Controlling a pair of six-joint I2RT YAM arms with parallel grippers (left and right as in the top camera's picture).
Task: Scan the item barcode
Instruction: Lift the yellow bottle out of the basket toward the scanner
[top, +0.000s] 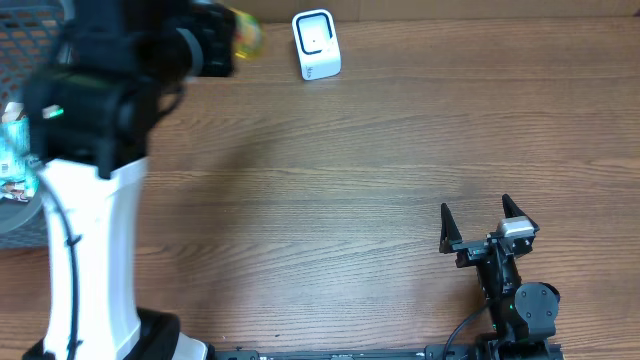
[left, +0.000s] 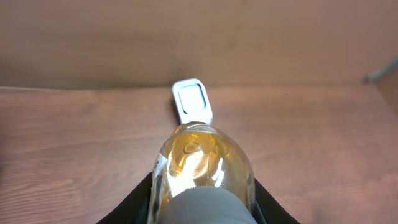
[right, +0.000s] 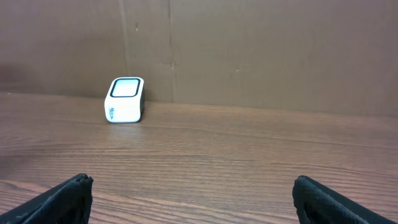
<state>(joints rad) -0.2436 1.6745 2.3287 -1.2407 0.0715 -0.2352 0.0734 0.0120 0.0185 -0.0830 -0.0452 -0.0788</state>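
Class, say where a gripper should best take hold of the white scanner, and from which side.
Probably its two flat side walls, coming down from above: the scanner is an upright box, and the wall close behind blocks a rear approach.

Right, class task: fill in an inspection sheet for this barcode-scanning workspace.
Surface: wood-grain table.
Job's things: white scanner at the far edge; bottle of yellow liquid held high above the table, to its left.
Clutter: grey mesh basket at the left edge, packets apparently inside.
Grippers: left gripper shut on the bottle; right gripper open, holding nothing.
Cables: black cable on the left arm; another by the right arm's base.
Surroundings: brown cardboard wall behind.
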